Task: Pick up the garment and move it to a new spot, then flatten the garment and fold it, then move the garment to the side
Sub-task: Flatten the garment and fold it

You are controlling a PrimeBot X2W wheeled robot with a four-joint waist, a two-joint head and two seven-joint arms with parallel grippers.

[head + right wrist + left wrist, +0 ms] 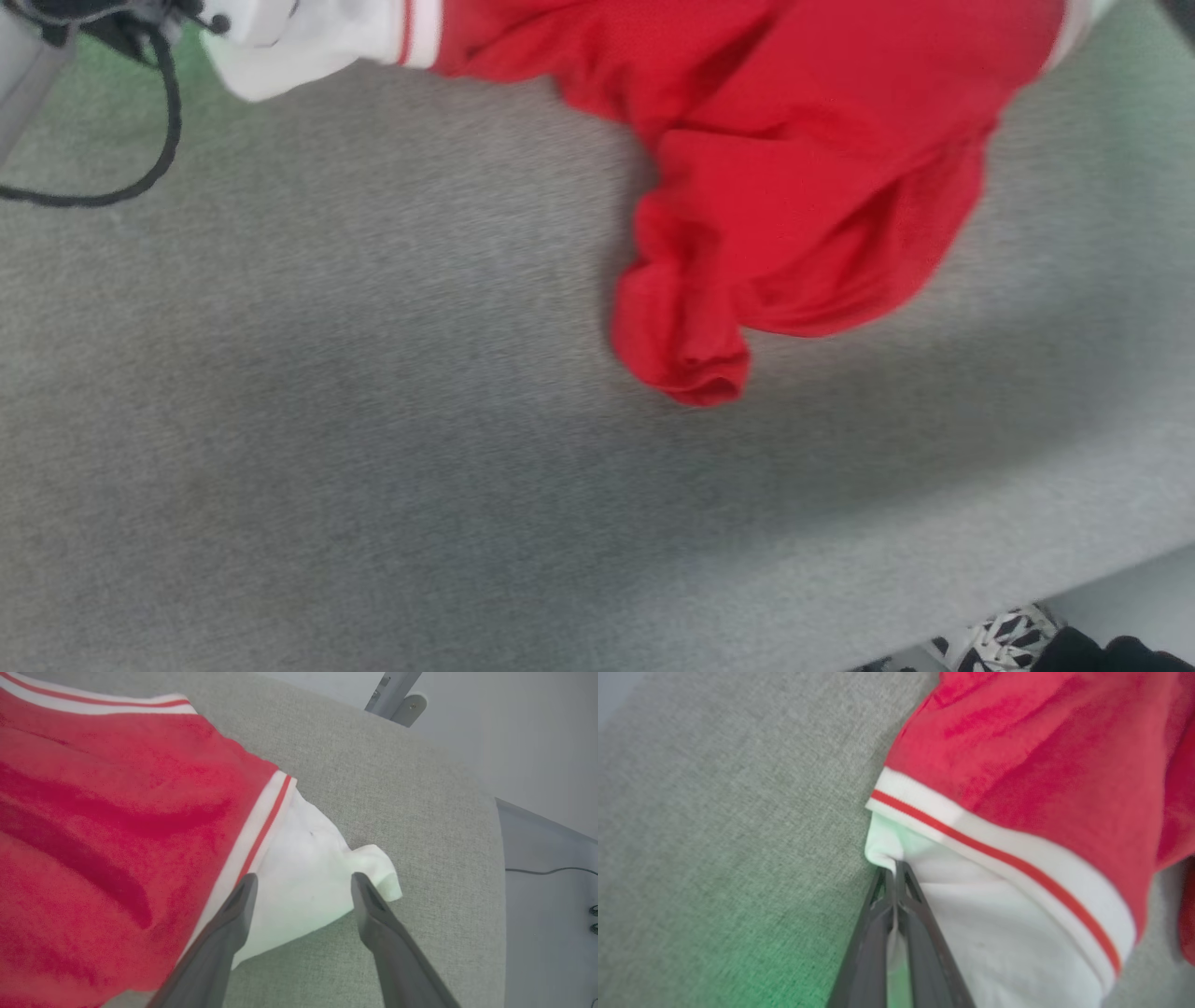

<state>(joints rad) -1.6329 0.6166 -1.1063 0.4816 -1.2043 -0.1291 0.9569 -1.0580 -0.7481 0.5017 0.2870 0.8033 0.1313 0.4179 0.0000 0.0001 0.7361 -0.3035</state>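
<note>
Red garment [812,168] on grey table [327,392]: left gripper [895,865] pinched one white sleeve [994,938], right gripper [303,878] stood spread astride the other, which wanted gripping before a level lift.

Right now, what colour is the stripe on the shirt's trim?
Red on white trim, best in the left wrist view.

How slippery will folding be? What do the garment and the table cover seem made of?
The garment: thin, soft knit, probably synthetic sports fabric, matte; it drapes in loose, rounded folds. The table cover: grey woven cloth, matte and slightly rough-looking; a coarse weave grain shows in the wrist views.
</note>
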